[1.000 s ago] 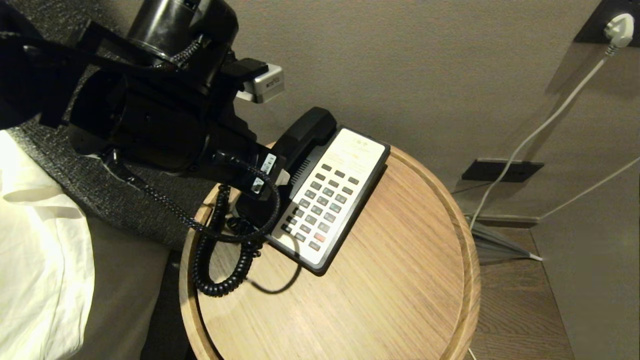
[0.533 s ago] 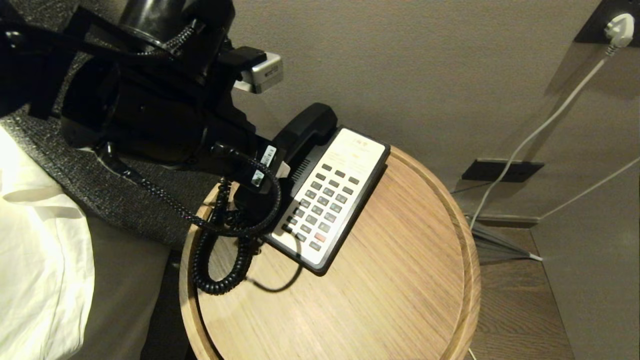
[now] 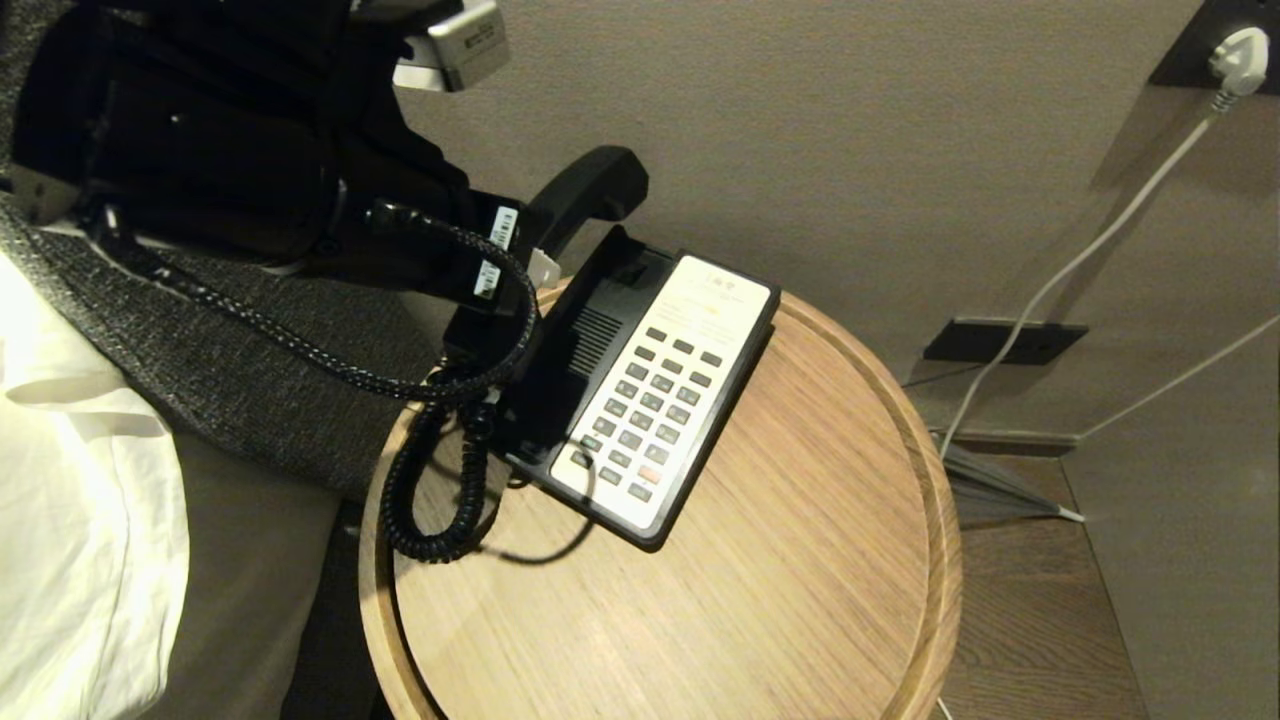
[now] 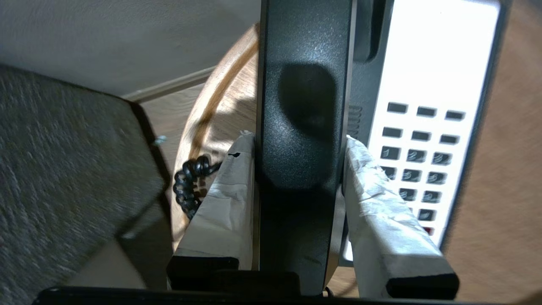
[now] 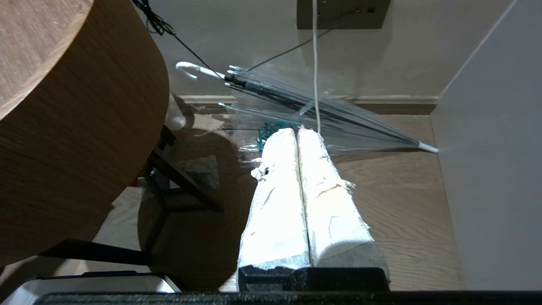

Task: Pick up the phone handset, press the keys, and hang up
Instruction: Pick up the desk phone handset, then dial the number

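My left gripper [image 3: 520, 275] holds the phone handset [image 3: 585, 195] lifted clear above the phone base [image 3: 640, 390]. The coiled cord [image 3: 425, 500] (black, looping) droops onto the round wooden table [image 3: 780, 560].

My left gripper [image 4: 300, 148] clamps the phone handset [image 3: 585, 190], a long black plastic receiver with bulging ends. It is clear of the cradle, tilted, far end raised. Its black coiled cord [image 3: 425, 500] hangs to the table.

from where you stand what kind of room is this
Most likely a hotel bedroom, at the bedside. A corded desk phone with a keypad sits on a round wooden side table, white bedding lies right beside it, and a clear folded umbrella rests on the floor by the wall.
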`<state>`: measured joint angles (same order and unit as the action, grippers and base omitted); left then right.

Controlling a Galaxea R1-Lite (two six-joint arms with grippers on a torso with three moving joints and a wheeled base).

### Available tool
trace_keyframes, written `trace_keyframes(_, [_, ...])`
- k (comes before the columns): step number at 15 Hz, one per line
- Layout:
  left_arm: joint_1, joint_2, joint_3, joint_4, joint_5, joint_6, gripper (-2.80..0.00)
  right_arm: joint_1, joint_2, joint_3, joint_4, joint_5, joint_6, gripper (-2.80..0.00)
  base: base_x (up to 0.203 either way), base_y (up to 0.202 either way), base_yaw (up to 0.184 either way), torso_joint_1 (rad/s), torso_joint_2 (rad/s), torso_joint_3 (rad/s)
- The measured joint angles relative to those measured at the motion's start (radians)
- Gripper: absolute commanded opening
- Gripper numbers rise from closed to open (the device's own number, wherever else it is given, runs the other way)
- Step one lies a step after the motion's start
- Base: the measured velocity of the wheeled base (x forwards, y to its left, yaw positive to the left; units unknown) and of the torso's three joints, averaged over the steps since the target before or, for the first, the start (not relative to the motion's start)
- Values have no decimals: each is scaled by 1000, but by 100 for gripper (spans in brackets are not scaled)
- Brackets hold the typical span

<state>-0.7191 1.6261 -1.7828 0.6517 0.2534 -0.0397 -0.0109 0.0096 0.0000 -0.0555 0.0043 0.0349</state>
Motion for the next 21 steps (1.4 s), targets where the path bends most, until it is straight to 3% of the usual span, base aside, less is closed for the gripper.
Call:
trace_keyframes(7, [1, -156, 92, 2, -13, -148, -280, 0, 0, 0, 0, 0, 0, -280, 0, 0, 0, 0, 0, 0])
trace_keyframes(12, [3, -405, 291, -18, -99, -392, -280, 0, 0, 0, 0, 0, 0, -280, 0, 0, 0, 0, 0, 0])
trace_keyframes(15, [3, -564, 423, -121, -130, -536, -280, 0, 0, 0, 0, 0, 0, -280, 0, 0, 0, 0, 0, 0])
trace_keyframes(17, [4, -634, 471, -179, -129, -552, -280, 0, 0, 0, 0, 0, 0, -280, 0, 0, 0, 0, 0, 0])
trace_keyframes(21, [4, -699, 494, -184, -127, -555, -280, 0, 0, 0, 0, 1, -6, -280, 0, 0, 0, 0, 0, 0])
